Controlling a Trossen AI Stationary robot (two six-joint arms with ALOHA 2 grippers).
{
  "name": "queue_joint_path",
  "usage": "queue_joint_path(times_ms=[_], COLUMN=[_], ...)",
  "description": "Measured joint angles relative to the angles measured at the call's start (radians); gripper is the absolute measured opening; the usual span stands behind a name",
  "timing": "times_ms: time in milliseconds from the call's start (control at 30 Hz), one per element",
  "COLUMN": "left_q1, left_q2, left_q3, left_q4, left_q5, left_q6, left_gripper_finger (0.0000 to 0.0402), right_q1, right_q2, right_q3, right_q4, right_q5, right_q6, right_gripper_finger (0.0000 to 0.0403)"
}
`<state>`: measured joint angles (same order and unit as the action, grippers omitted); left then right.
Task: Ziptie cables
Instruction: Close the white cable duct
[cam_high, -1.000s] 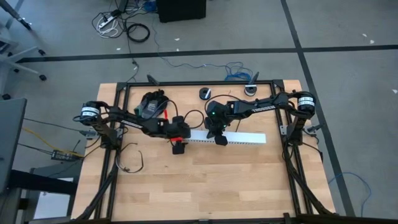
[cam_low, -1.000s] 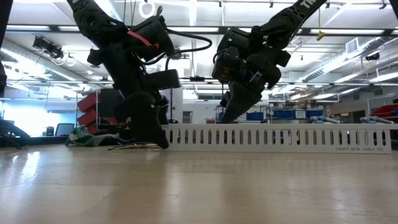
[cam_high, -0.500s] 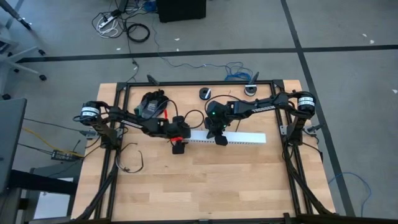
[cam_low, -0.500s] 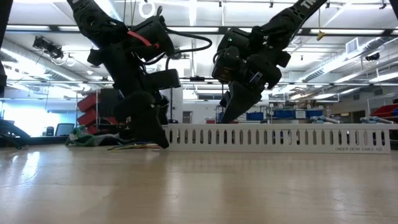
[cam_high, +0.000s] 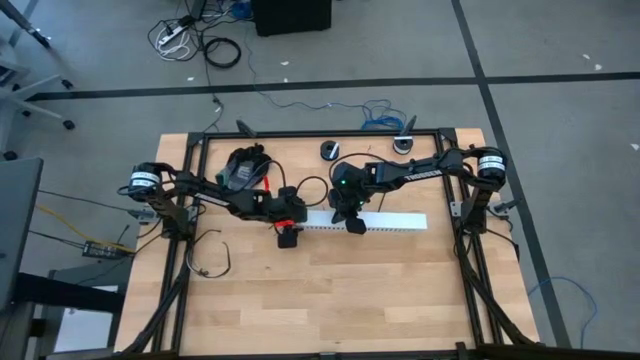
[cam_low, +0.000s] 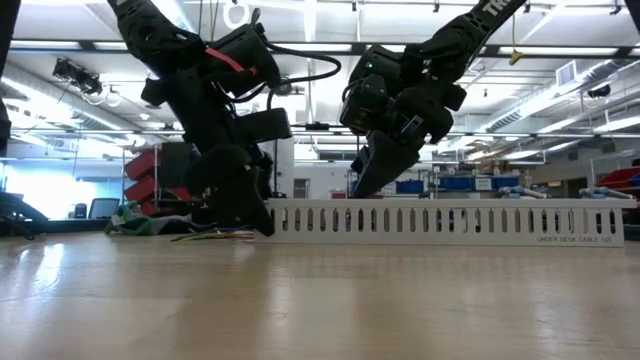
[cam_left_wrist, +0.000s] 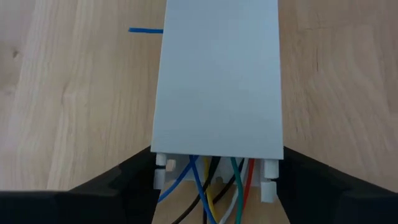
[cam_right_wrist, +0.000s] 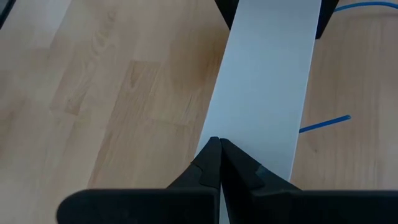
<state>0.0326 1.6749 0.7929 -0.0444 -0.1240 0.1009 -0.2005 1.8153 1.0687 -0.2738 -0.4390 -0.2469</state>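
My left end effector (cam_left_wrist: 217, 186) straddles the near end of the white slotted duct (cam_left_wrist: 217, 81), fingers spread to either side of it. The cables (cam_left_wrist: 214, 190), coloured wires, emerge from that duct end on the worktop (cam_left_wrist: 74, 93). Farther along, my right end effector (cam_right_wrist: 219, 163) rests clenched on the duct's top.

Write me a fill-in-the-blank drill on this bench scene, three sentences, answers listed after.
1. The long duct lying on the wooden table is ____ in colour.
2. The right end effector has its fingers ____ over the duct's lid.
3. The left end effector straddles the duct's end, where coloured ____ come out.

Answers: white; shut; wires
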Motion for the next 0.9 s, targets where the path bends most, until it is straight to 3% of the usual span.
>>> queue_joint_path(times_ms=[900], left_q1=[0.000], left_q2=[0.000], left_q3=[0.000], left_q4=[-0.005], left_q5=[-0.002], left_q6=[-0.003], left_gripper_finger=[0.0252], right_q1=[-0.005], right_q2=[0.001], right_q3=[0.000], right_q4=[0.031], right_q5=[-0.021], right_q6=[-0.013], right_gripper_finger=[0.0000])
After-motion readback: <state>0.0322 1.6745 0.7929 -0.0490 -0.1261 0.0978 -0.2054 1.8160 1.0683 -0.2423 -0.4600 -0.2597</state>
